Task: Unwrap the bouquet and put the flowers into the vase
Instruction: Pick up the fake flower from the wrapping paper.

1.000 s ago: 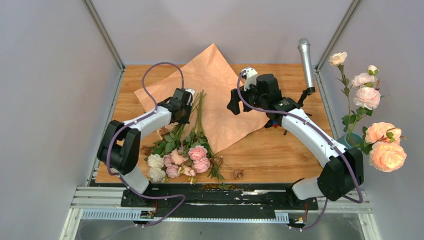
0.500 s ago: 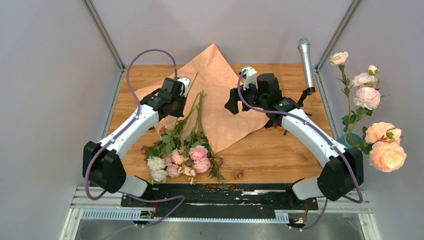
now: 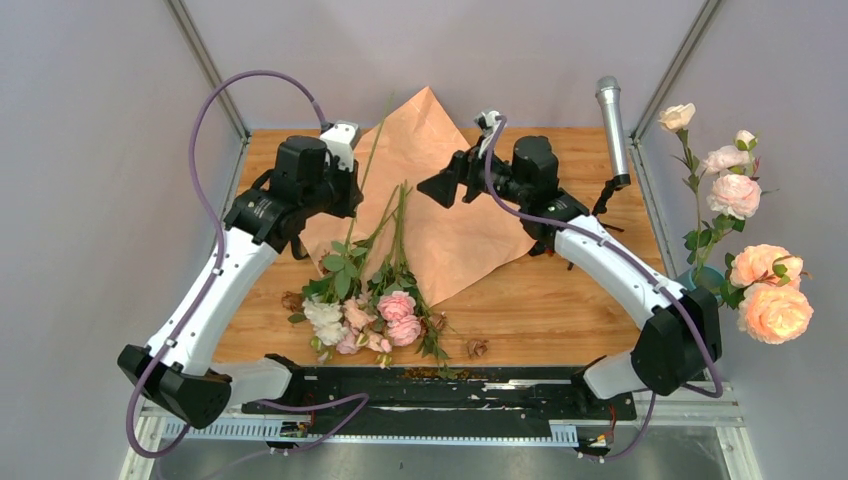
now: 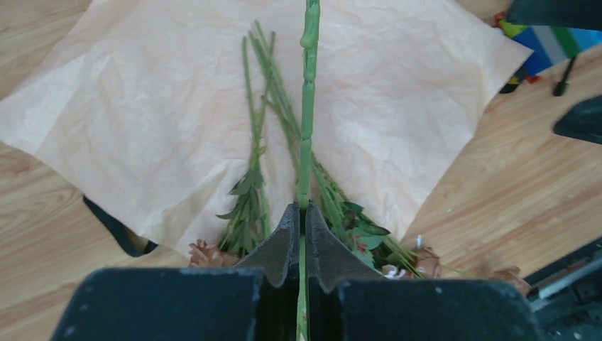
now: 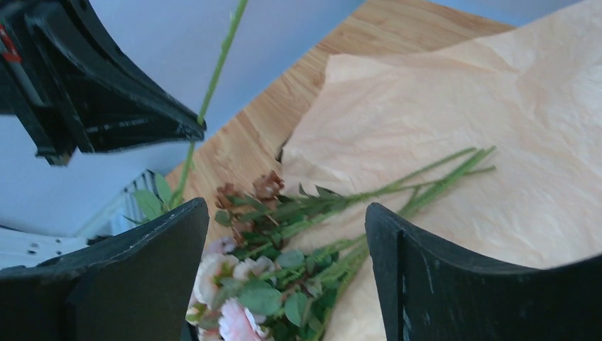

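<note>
Since a second ago my left arm has risen and swung back toward 10 o'clock, drawing one long green stem (image 4: 307, 106) up out of the bunch. My right gripper has tilted a little toward 9 o'clock.

My left gripper (image 4: 301, 213) is pinched tight on that stem. The stem runs on past my fingertips above the paper, and its leafy lower part hangs down toward the blooms.

My right gripper (image 5: 284, 213) hovers spread wide, holding nothing. It sits at about 12 o'clock over the tan kraft paper (image 3: 440, 200) and faces the lifted stem.

The rest of the flowers (image 3: 385, 310) lie on the wooden table (image 3: 560, 300) at about 7 o'clock. Their stems point toward 12 across the opened-out paper, and the pink and cream heads are near the front edge.

The teal vase (image 3: 705, 280) stands at the 3 o'clock side, with large peach roses (image 3: 770, 300) above it. A silver microphone (image 3: 612, 115) stands at 1 o'clock.
</note>
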